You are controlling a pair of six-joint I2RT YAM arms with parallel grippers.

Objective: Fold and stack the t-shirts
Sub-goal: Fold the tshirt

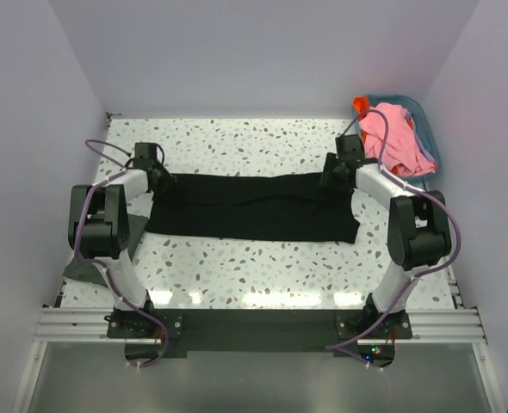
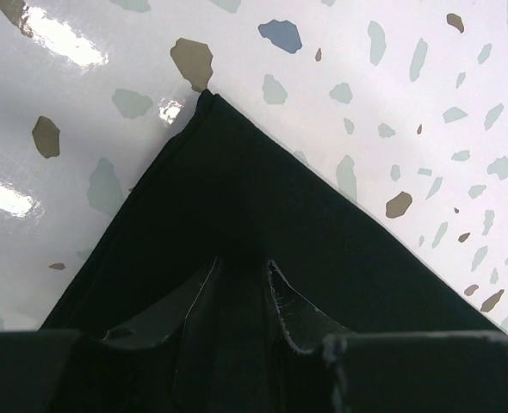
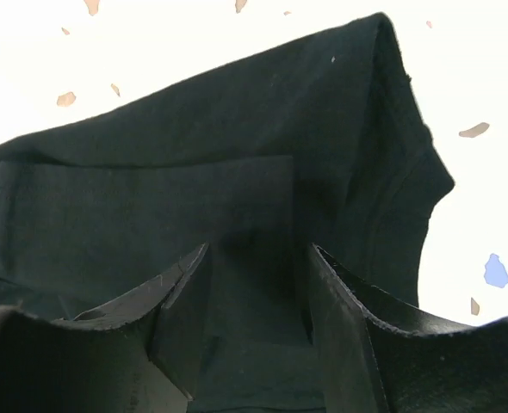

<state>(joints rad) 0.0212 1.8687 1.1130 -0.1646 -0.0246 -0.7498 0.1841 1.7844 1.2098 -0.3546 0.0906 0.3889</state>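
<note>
A large black t-shirt (image 1: 254, 206) lies folded into a long flat strip across the middle of the table. My left gripper (image 1: 164, 181) is low over its left end; in the left wrist view a flat corner of the t-shirt (image 2: 237, 163) points away ahead of that gripper (image 2: 243, 262), whose jaws stand a little apart with flat cloth showing between them. My right gripper (image 1: 330, 178) is over the right end. In the right wrist view this gripper (image 3: 260, 249) is half open above the folded cloth (image 3: 194, 155), holding nothing.
A teal basket (image 1: 428, 129) at the back right corner holds a pink t-shirt (image 1: 392, 138) and an orange-red one (image 1: 360, 105). Dark grey cloth (image 1: 80, 271) lies flat at the table's left edge. White walls close in the table on three sides.
</note>
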